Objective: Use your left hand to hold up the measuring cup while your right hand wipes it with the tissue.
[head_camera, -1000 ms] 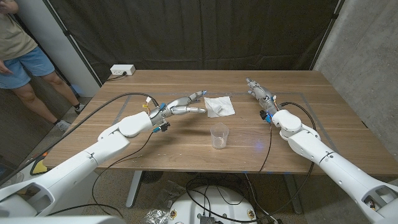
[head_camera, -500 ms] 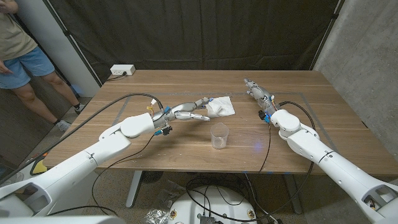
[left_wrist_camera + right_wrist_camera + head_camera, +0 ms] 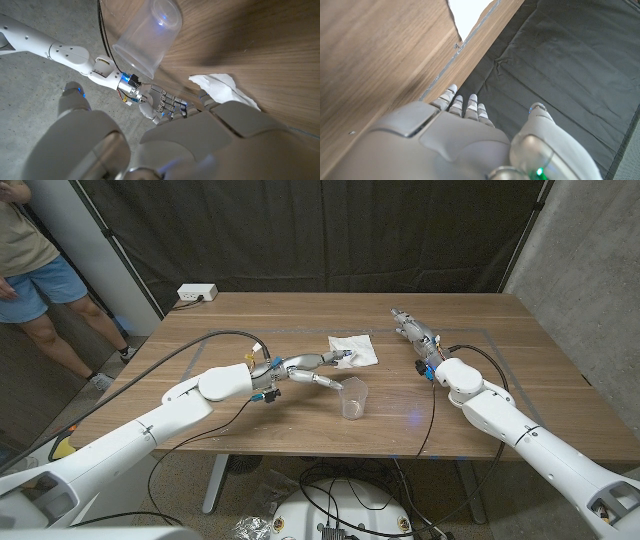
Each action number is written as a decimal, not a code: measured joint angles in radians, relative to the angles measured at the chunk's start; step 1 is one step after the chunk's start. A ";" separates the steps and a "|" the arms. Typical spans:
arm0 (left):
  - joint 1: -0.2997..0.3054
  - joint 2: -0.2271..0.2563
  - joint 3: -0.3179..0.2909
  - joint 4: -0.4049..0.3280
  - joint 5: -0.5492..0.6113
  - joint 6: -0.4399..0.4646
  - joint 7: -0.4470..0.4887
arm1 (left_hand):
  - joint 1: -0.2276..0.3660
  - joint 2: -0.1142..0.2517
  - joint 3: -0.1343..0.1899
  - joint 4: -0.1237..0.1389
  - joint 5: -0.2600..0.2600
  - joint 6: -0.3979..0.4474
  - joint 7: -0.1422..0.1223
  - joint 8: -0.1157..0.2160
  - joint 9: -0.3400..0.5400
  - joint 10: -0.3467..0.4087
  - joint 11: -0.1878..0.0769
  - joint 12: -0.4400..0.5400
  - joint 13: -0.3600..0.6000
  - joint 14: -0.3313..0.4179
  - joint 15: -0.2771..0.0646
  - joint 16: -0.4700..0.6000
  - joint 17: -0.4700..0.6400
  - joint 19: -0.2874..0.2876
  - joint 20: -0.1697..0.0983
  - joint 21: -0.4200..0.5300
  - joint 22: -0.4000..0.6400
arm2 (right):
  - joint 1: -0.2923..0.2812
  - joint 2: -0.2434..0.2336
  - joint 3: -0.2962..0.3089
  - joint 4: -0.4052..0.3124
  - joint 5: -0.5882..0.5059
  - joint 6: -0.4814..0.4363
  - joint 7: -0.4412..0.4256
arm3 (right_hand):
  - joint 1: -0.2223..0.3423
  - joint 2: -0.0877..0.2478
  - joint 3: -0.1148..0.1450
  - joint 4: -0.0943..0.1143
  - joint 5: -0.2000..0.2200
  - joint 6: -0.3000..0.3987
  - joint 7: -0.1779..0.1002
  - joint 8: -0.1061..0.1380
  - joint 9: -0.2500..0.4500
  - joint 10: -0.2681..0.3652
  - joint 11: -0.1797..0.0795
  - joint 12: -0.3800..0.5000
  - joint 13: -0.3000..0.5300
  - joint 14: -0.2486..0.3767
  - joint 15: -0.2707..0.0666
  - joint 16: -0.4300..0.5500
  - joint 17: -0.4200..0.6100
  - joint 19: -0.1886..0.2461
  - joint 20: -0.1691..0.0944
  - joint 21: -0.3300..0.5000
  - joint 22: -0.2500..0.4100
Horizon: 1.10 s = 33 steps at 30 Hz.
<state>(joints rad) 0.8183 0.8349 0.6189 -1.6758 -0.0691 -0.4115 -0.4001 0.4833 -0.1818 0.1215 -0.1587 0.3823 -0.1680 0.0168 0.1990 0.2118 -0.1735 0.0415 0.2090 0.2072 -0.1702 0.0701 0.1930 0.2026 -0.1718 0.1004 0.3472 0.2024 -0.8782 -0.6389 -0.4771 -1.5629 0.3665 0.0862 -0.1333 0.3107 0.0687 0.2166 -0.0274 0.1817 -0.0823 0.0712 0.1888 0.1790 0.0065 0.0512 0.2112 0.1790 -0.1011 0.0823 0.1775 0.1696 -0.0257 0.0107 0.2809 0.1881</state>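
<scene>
A clear plastic measuring cup (image 3: 353, 399) stands upright near the table's front middle; it also shows close in the left wrist view (image 3: 148, 37). My left hand (image 3: 314, 367) reaches toward it from the left, fingers apart, just short of the rim and holding nothing. A white tissue (image 3: 352, 350) lies flat behind the cup, with part of it seen in the left wrist view (image 3: 224, 88). My right hand (image 3: 415, 330) stretches out over the table to the right of the tissue, fingers straight and empty, and appears in the left wrist view (image 3: 159, 102) beyond the cup.
A white power strip (image 3: 197, 293) sits at the table's back left corner. A person (image 3: 30, 260) stands off the table's left side. Black cables run along both arms. A dark curtain hangs behind the wooden table (image 3: 250, 420).
My left hand has swung right and forward, from beside the tissue to just left of the cup. The right arm has barely moved.
</scene>
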 measured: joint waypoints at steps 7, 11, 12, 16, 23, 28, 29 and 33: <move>-0.005 -0.005 0.016 -0.006 0.039 0.001 -0.003 | 0.024 0.006 -0.011 -0.003 0.014 0.000 0.000 0.005 0.000 0.000 -0.005 0.004 0.000 0.000 0.000 0.004 -0.001 0.000 0.000 0.000 0.000 | -0.012 -0.008 0.007 -0.016 -0.002 -0.004 -0.008 | 0.000 0.000 0.000 0.000 0.000 0.000 0.000 0.000 0.000 0.000 0.000 0.000 0.000 0.000 0.000 0.000 0.000 0.000 0.000 0.000 0.000; -0.005 -0.007 0.019 -0.006 0.069 -0.002 0.008 | 0.049 0.012 -0.015 -0.007 0.021 0.000 0.000 0.012 0.005 0.002 -0.020 0.012 0.000 -0.002 -0.017 0.012 -0.003 0.000 0.000 0.004 0.000 | -0.017 -0.011 0.010 -0.022 -0.002 -0.005 -0.009 | 0.000 0.000 0.000 0.000 0.000 0.000 0.000 0.000 0.000 0.000 0.000 0.000 0.000 0.000 0.000 0.000 0.000 0.000 0.000 -0.004 0.000; -0.005 -0.011 0.024 -0.008 0.072 -0.002 0.010 | 0.057 0.020 -0.015 -0.007 0.022 0.000 0.000 0.016 0.005 0.002 -0.020 0.016 0.000 -0.002 -0.017 0.016 -0.003 0.001 -0.001 0.005 0.000 | -0.017 -0.011 0.011 -0.023 -0.002 -0.005 -0.011 | 0.000 0.000 0.000 0.000 0.000 0.000 0.000 0.000 0.000 0.000 0.000 0.000 0.000 0.000 0.000 0.000 0.000 0.000 0.000 -0.004 0.000; -0.001 -0.017 0.028 -0.009 0.099 -0.005 0.031 | 0.108 0.028 -0.015 -0.007 0.036 0.000 0.000 0.023 0.005 0.002 -0.020 0.024 0.000 -0.002 -0.017 0.026 -0.003 0.053 -0.001 0.025 0.000 | -0.021 -0.014 0.014 -0.025 -0.002 -0.005 -0.011 | 0.000 0.000 0.000 0.000 0.000 0.000 0.000 0.000 0.000 0.000 0.000 0.000 0.000 0.000 0.000 0.000 0.000 0.000 0.000 -0.004 0.000; 0.008 -0.027 0.029 -0.008 0.128 -0.005 0.075 | 0.223 0.048 -0.015 -0.007 0.058 0.000 0.014 0.043 0.005 0.002 -0.024 0.048 0.000 0.057 -0.006 0.038 -0.013 0.160 -0.002 0.051 -0.007 | -0.022 -0.014 0.016 -0.022 0.001 -0.005 -0.009 | 0.000 0.000 -0.004 -0.004 0.000 0.000 0.000 0.000 0.000 0.000 0.000 0.000 0.000 0.000 0.000 0.000 0.000 0.000 0.000 -0.004 0.000; 0.016 -0.048 0.031 0.013 0.132 -0.014 0.100 | 0.255 0.050 -0.018 -0.004 0.062 0.000 0.014 0.053 0.005 0.002 -0.049 0.054 0.000 0.096 -0.016 0.042 -0.017 0.183 -0.004 0.056 -0.007 | -0.021 -0.015 0.017 -0.016 0.005 -0.002 -0.002 | 0.000 0.000 -0.004 -0.004 0.000 0.000 0.000 0.000 0.000 0.000 0.000 0.000 0.000 0.000 0.000 0.000 0.000 0.000 0.000 -0.004 0.000; 0.016 -0.060 0.033 0.029 0.132 -0.018 0.106 | 0.258 0.052 -0.019 -0.002 0.062 -0.004 0.010 0.053 0.004 0.002 -0.049 0.054 0.000 0.098 -0.018 0.042 -0.017 0.185 -0.006 0.056 -0.007 | -0.020 -0.015 0.017 -0.015 0.006 0.001 0.000 | 0.000 0.000 -0.004 -0.004 0.000 0.000 0.000 0.000 0.000 0.000 0.000 0.000 0.000 0.000 0.000 0.000 0.000 0.000 0.000 -0.004 0.000; 0.016 -0.069 0.036 0.041 0.122 -0.031 0.113 | 0.273 0.049 -0.019 -0.003 0.062 -0.006 0.008 0.053 0.002 0.000 -0.058 0.054 0.000 0.109 -0.023 0.042 -0.017 0.197 -0.011 0.060 -0.012 | -0.019 -0.016 0.018 -0.011 0.006 0.002 0.002 | 0.000 0.000 -0.004 -0.004 0.000 0.000 0.000 0.000 0.000 0.000 0.000 0.000 0.000 0.000 0.000 0.000 0.000 0.000 0.000 -0.004 0.000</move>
<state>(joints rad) 0.8344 0.7657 0.6551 -1.6346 0.0524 -0.4425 -0.2866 0.7567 -0.1323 0.1021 -0.1612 0.4442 -0.1744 0.0249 0.2519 0.2136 -0.1737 -0.0166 0.2634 0.2070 -0.0608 0.0467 0.2349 0.1858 0.0253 0.0890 0.4071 0.1908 -0.8967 -0.6544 -0.4595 -1.5738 0.3727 0.0887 -0.1316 0.3107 0.0688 0.2123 -0.0317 0.1816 -0.0823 0.0713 0.1888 0.1790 0.0064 0.0513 0.2112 0.1790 -0.1011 0.0823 0.1775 0.1696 -0.0257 0.0107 0.2768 0.1880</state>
